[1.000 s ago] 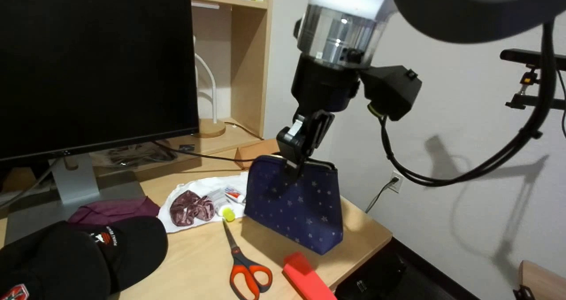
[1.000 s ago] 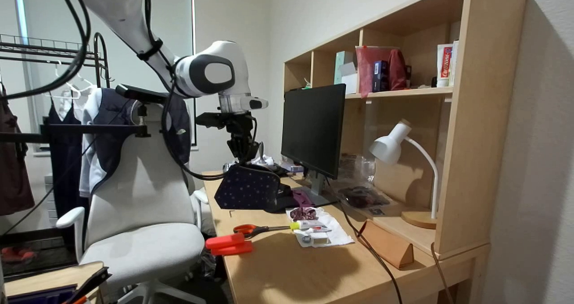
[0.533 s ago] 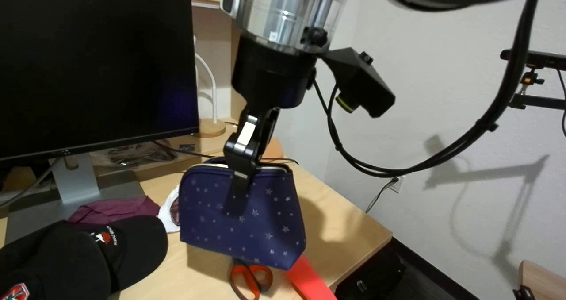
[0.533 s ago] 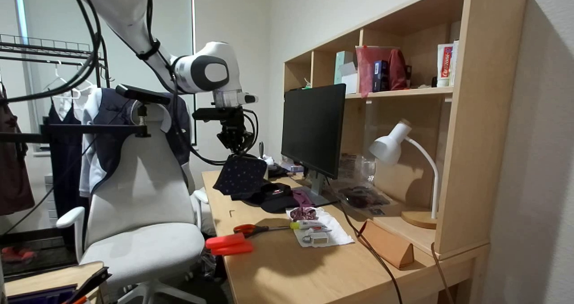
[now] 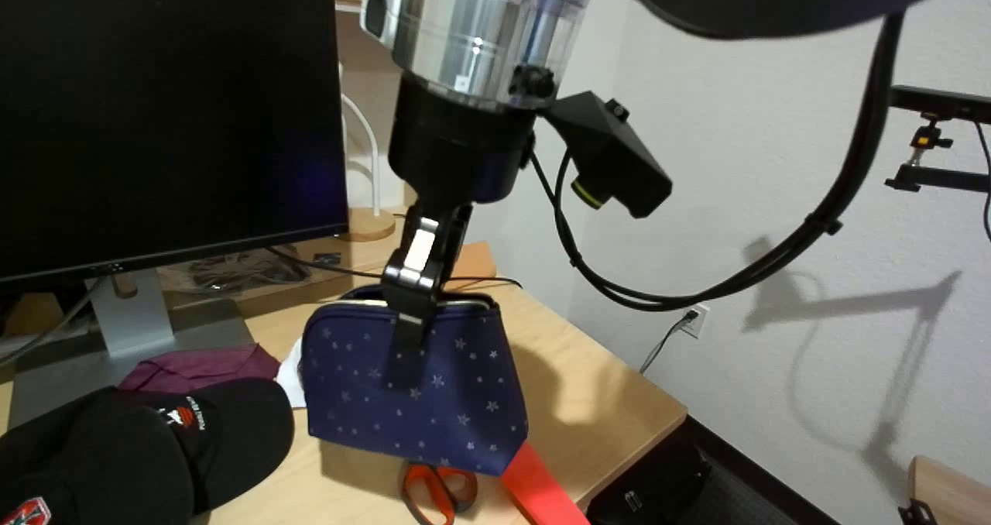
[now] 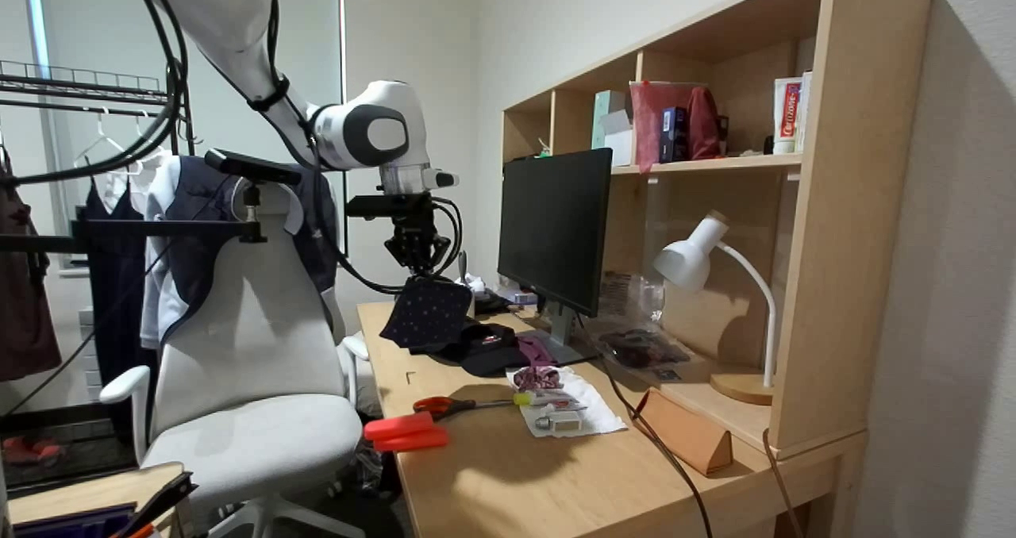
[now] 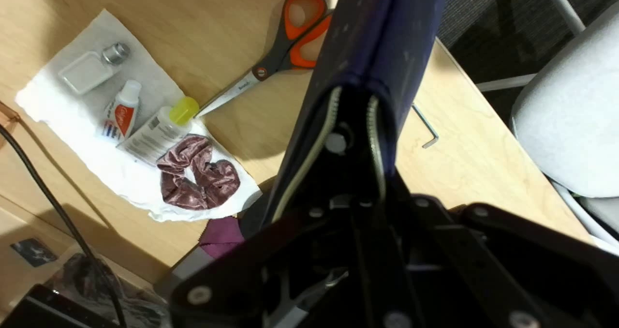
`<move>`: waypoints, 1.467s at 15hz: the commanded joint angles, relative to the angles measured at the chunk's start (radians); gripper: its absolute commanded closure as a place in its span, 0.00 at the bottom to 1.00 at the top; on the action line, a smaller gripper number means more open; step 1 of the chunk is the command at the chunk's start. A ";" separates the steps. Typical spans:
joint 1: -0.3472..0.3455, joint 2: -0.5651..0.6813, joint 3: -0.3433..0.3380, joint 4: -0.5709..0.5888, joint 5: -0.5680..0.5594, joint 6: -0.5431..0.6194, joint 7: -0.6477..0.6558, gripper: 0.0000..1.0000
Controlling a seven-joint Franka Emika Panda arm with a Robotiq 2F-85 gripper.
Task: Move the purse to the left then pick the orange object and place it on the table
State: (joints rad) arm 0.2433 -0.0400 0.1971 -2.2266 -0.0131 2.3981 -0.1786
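Observation:
The purse (image 5: 464, 386), dark navy with small stars and its top unzipped, hangs upright in the air above the table (image 5: 612, 416). My gripper (image 5: 410, 327) is shut on the purse's side wall at the open top, one finger on the outside; the other finger is hidden. The purse (image 6: 425, 316) hangs in front of the caps in an exterior view and also fills the middle of the wrist view (image 7: 372, 33). The orange object (image 5: 542, 490), a red-orange block, lies at the table edge, partly behind the purse; it shows whole in an exterior view (image 6: 405, 432).
Scissors (image 7: 285, 37) lie beside the orange object. A white cloth (image 7: 140, 173) bears small bottles and a scrunchie (image 7: 198, 175). Black caps (image 5: 116, 447) lie before the monitor (image 5: 170, 114). A hex key (image 7: 426, 127) lies near the table edge. A chair (image 6: 246, 332) stands alongside.
My gripper has carried the purse left in one exterior view, off the bag's earlier spot and over the scissors; in the last half second it moved slightly further and a little lower.

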 commanded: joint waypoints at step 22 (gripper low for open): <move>-0.033 0.402 0.208 0.249 -0.032 0.228 -0.791 0.92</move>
State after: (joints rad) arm 0.2133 0.3667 0.4021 -1.9615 -0.0523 2.5732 -0.9426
